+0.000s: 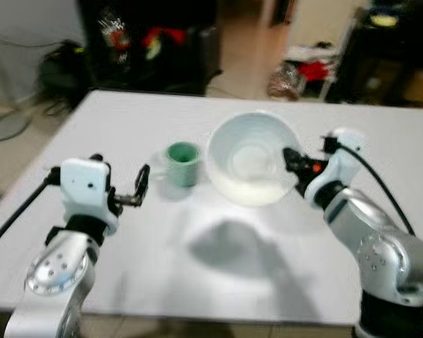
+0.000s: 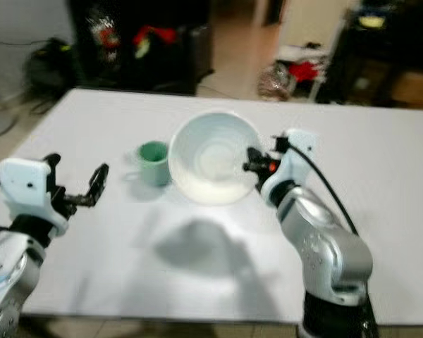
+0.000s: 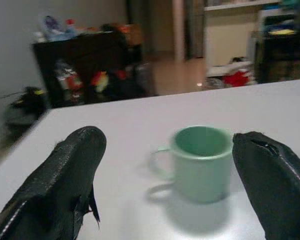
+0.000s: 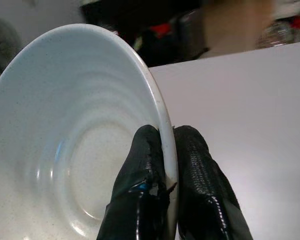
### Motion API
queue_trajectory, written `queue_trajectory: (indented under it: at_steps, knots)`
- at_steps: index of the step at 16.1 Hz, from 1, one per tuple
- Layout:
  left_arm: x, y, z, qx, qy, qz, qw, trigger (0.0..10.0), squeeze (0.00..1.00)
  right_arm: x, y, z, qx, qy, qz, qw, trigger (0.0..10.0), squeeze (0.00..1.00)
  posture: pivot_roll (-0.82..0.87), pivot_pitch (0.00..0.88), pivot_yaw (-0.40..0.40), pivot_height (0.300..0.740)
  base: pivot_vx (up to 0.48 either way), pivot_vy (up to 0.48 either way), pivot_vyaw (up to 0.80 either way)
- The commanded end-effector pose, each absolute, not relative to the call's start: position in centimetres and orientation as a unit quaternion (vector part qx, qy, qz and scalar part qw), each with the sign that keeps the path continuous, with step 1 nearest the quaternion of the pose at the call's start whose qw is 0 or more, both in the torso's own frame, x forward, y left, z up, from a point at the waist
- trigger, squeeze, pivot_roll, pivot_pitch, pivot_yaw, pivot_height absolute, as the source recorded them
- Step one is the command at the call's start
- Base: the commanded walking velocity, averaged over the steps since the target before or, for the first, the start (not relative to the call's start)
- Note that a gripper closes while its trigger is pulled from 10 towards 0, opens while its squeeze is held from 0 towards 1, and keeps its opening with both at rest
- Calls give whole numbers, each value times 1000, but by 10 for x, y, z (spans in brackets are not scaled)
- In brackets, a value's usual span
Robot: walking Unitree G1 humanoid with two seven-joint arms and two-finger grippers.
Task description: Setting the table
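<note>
A large white bowl [image 1: 252,158] hangs above the white table [image 1: 218,282], casting a shadow below it. My right gripper [image 1: 289,160] is shut on the bowl's rim [image 4: 165,135], one finger inside and one outside. A small green mug [image 1: 182,163] stands on the table just left of the bowl, handle pointing left. My left gripper [image 1: 142,189] is open, well above the table, a short way in front and left of the mug; in the left wrist view the mug [image 3: 200,162] sits ahead between the two fingers [image 3: 65,180].
The table's near edge [image 1: 197,317] lies close to my body. Beyond the far edge are dark furniture with red and green items [image 1: 144,42], a black bag on the floor [image 1: 63,67] and clutter at the back right [image 1: 307,70].
</note>
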State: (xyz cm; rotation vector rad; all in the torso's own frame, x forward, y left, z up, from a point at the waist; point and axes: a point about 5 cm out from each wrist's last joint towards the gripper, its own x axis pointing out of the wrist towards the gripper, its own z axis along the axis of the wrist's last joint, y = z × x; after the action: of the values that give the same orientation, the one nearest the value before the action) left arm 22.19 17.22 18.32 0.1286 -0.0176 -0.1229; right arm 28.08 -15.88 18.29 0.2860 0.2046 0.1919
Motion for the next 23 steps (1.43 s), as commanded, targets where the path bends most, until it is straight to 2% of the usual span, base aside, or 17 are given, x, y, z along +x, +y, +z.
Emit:
queue_trajectory:
  at_steps: [1,6,10,14,23]
  knots:
    - [220,170,182,66,-3,-70,995,10000,0,284,-163,188,146,86,85,982,10000,0,8,0,-3,740,0,0,0]
    - [221,165,179,75,4,-117,990,10000,0,301,-174,183,137,112,48,983,10000,0,6,0,5,740,0,0,0]
    - [222,158,178,72,9,-159,985,10000,0,321,-187,169,186,168,9,968,10000,0,9,0,-1,740,0,0,0]
    - [213,155,175,74,30,-230,970,10000,0,350,-185,164,242,195,14,951,10000,0,18,0,-2,740,0,0,0]
    - [207,153,170,84,52,-271,958,10000,0,370,-166,163,267,241,53,931,10000,0,24,0,-1,740,0,0,0]
